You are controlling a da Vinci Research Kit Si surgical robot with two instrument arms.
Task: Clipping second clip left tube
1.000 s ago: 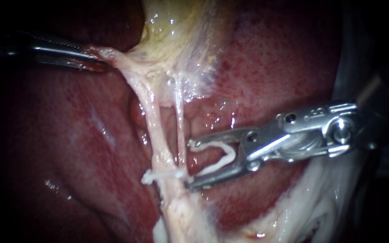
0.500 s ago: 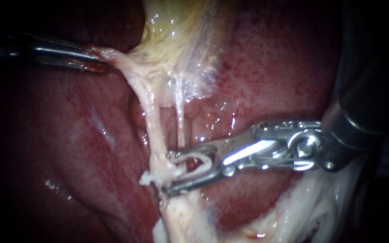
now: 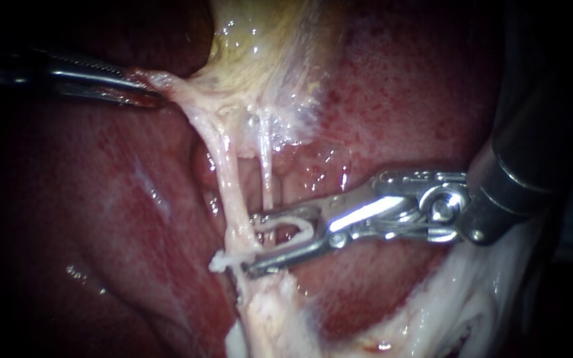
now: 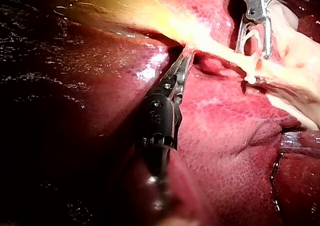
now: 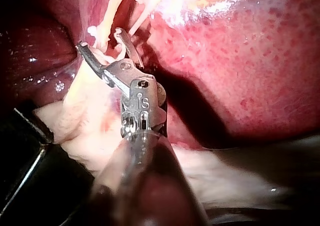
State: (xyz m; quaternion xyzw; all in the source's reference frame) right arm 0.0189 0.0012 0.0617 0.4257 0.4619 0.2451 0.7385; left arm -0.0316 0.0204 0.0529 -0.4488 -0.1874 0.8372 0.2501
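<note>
Positioning now: right instrument (image 3: 252, 244), jaws holding an open white plastic clip (image 3: 303, 225), meets the pale stringy left tube (image 3: 223, 159) from 3 o'clock; left instrument (image 3: 147, 93), jaws clamped on pale gallbladder tissue (image 3: 167, 83). Next, probably: straddle fully, squeeze.

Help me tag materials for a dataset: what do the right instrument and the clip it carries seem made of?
Right instrument: metal, probably steel, polished; silver with bright glints along its tip and hinge pin. Clip: likely plastic; white, opaque, a soft sheen and no metallic glint, bent in an open loop. The look alone cannot settle the exact kind.
</note>
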